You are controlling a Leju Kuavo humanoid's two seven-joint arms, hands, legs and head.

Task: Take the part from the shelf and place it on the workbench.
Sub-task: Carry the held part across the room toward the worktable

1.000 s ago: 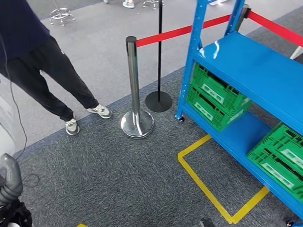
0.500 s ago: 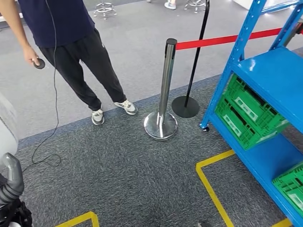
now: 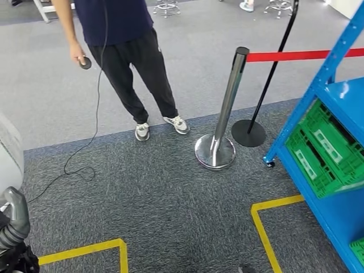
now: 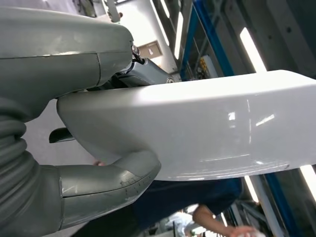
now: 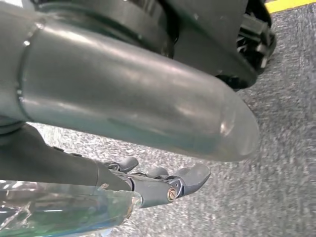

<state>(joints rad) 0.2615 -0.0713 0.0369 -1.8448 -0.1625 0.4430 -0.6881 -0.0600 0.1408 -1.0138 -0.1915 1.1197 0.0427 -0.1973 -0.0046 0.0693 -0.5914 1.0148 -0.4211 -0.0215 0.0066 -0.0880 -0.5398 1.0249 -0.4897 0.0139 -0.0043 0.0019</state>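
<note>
1. Camera swung leftward: shelf (image 3: 339, 142) slid toward 3 o'clock, person (image 3: 124, 57) toward 12, so the robot was turning away.
2. Left hand (image 4: 74, 148) gripped the white part (image 4: 209, 128); right hand (image 5: 156, 182) hung, grasp unclear.

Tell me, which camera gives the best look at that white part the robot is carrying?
The left wrist view: the white part stretches across the picture, smooth and glossy, gripped by the left hand. The head view catches a pale edge of it above the left arm. In the right wrist view I cannot make it out.
</note>
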